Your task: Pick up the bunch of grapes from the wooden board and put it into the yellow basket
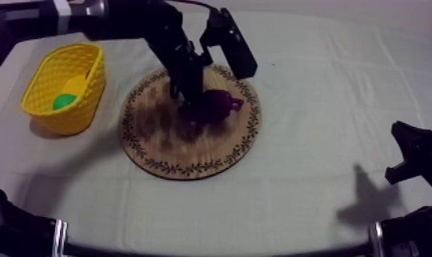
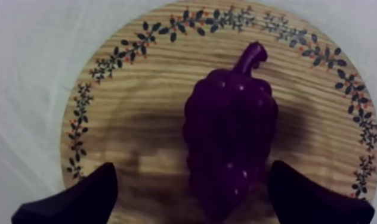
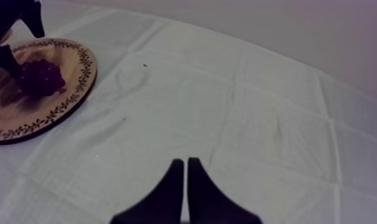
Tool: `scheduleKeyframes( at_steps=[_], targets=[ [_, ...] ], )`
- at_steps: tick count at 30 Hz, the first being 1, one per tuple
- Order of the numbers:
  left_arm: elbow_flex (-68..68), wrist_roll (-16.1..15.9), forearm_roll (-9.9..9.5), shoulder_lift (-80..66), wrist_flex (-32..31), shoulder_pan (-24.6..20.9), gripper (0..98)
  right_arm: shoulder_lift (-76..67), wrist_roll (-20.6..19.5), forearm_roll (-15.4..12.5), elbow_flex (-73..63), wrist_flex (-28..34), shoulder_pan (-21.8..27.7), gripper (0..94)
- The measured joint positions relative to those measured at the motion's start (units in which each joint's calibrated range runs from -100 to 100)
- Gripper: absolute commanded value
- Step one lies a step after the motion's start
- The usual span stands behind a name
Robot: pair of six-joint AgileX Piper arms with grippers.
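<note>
- The grey-white cloth [image 1: 314, 89] covers the table from edge to edge of the top view.
- The wooden board [image 1: 160, 147] lies flat on the cloth at centre frame, a little to the left, with a leaf pattern round its rim.
- My left arm [image 1: 123, 20] comes in from the upper left of the frame and reaches down over the board.
- The yellow basket [image 1: 78, 109] stands at the left of the frame, near the board but not touching it. Something yellow and something green lie inside; I cannot tell their kind.
- The bunch of grapes [image 1: 222, 106] lies on the board's upper right part, stem toward the rim.
- My left gripper [image 2: 192, 176] is low over the grapes with its fingers spread, one on each side of the bunch, not pinching it.
- My right gripper [image 3: 186, 173] rests at the right edge of the frame over bare cloth, well apart from the board, fingers pressed together on nothing.
</note>
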Motion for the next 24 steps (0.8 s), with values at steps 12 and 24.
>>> scheduleKeyframes(
  at_steps=[12, 24],
  targets=[
    [-1.0, 0.1, 1.06, 5.2, -0.8, 0.6, 83.7, 0.0, 0.0, 0.0, 0.0, 0.0, 0.0, 0.4],
    [-1.0, 1.8, 1.38, 5.9, -4.7, 1.2, 40.8, 0.0, 0.0, 0.0, 0.0, 0.0, 0.0, 0.4]
  ],
)
